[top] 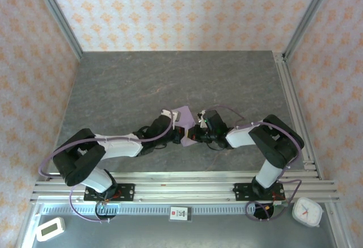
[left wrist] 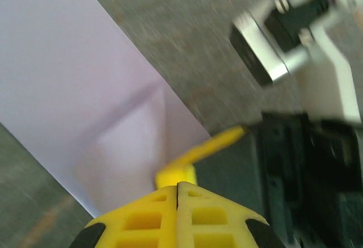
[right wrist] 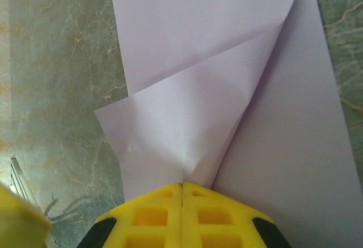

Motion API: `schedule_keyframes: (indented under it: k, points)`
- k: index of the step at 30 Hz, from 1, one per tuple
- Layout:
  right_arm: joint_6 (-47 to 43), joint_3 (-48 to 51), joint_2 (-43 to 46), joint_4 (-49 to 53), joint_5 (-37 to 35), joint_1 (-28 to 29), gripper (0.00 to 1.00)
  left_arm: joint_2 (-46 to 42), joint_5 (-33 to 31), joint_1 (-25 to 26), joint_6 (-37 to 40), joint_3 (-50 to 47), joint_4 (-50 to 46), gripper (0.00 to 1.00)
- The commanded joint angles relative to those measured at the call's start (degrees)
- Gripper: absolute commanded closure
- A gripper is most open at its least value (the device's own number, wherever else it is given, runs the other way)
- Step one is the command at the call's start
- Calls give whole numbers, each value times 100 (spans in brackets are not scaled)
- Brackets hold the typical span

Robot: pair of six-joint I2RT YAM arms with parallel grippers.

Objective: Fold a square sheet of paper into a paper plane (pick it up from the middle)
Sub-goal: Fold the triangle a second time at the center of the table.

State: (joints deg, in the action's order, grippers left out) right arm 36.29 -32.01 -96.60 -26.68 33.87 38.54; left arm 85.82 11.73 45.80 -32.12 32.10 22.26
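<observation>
A grey marbled table (top: 170, 78) lies between walls papered in an orange floral pattern (top: 181, 9); aluminium rails (top: 187, 183) run along its near edge and another rail (top: 292, 106) along its right side; below them sit a white clock (top: 307, 211), a small white card with a red mark (top: 178, 213), and a white timer-like device (top: 50, 228).

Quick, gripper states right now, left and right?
Left gripper: closed, empty, moving above the lilac paper sheet.
Right gripper: closed, holding the sheet's folded-over flap.
</observation>
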Motion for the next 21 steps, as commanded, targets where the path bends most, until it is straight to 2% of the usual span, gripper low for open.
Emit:
schedule_keyframes:
  k: [1, 11, 21]
  points:
    - [79, 193, -165, 221, -47, 39, 100, -67, 119, 253, -119, -136, 354, 100]
    - [172, 254, -131, 105, 3, 39, 100, 440, -42, 359, -97, -207, 634, 100]
    - [183, 236, -116, 136, -1, 39, 100, 453, -353, 359, -242, -586, 903, 100]
